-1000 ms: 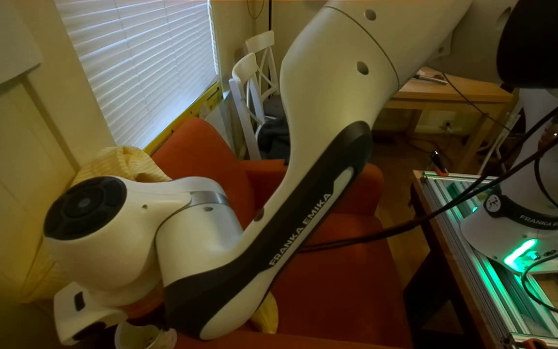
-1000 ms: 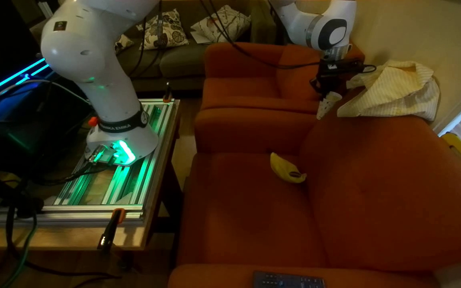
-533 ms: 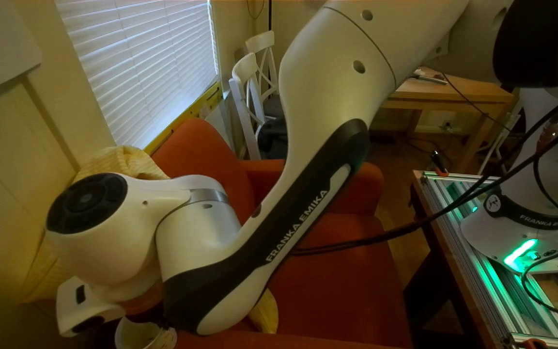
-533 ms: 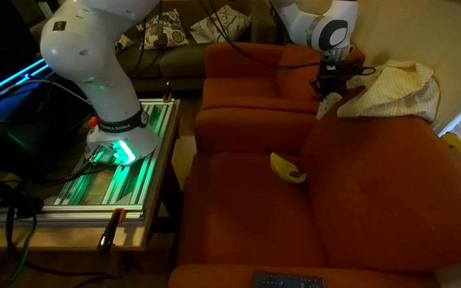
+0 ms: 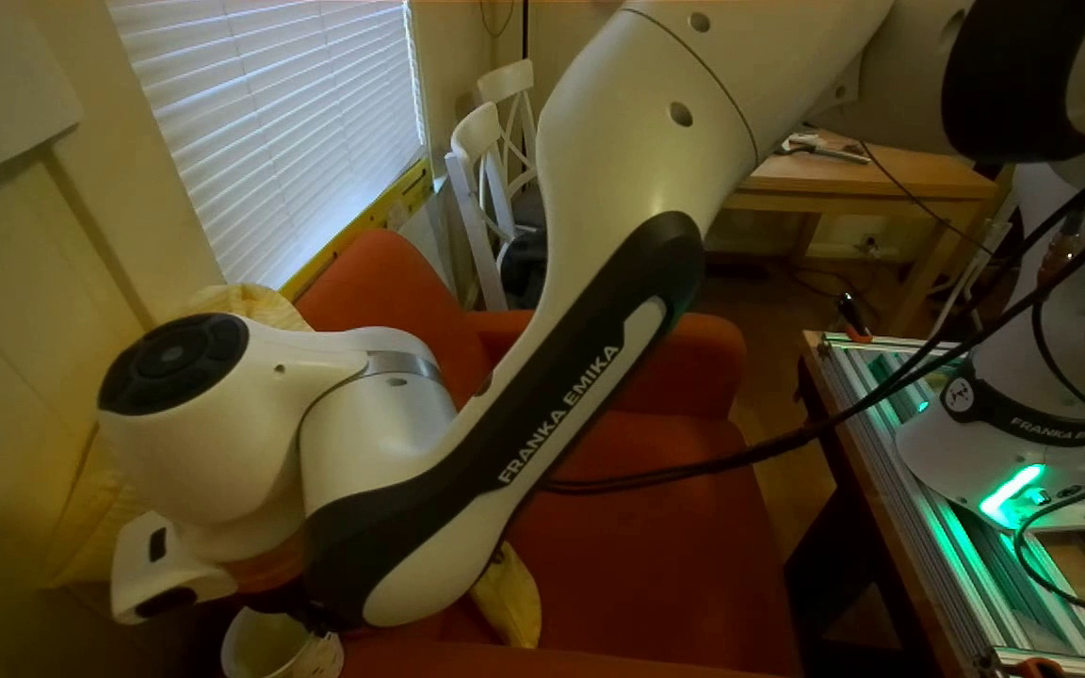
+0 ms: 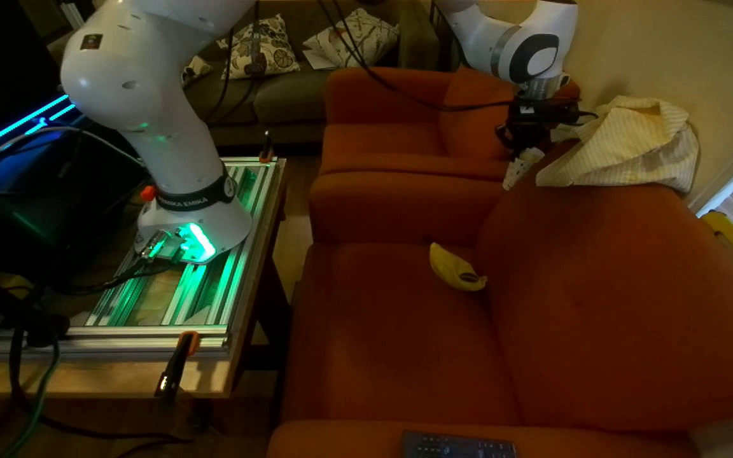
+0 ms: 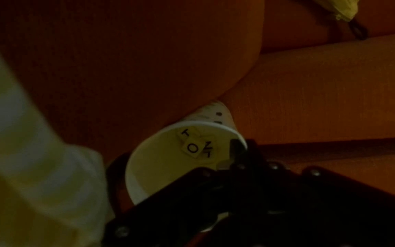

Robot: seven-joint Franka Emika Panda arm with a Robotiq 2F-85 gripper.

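My gripper (image 7: 247,145) is shut on the rim of a white, dark-spotted paper cup (image 7: 156,161) in the wrist view. One finger stands inside the cup, the other outside, with the rim between them. Several letter tiles (image 7: 192,147) lie at the cup's bottom. In an exterior view the dark gripper (image 6: 520,143) is at the cup's top, and the cup (image 6: 519,170) sits between the orange sofa's backrest and armrest. The cup (image 5: 302,659) also shows in an exterior view, where the arm hides most of the gripper. The wrist view is dark.
A yellow striped cloth (image 6: 627,146) lies over the backrest, close beside the gripper; it fills the wrist view's left side (image 7: 19,154). A yellow banana-like object (image 6: 452,267) lies on the sofa seat (image 6: 379,343). A remote (image 6: 459,445) is on the near armrest. Cables (image 5: 693,471) hang from the arm.
The wrist and forearm have moved a little, and the gripper has turned slightly. The cup looks to be in nearly the same place.
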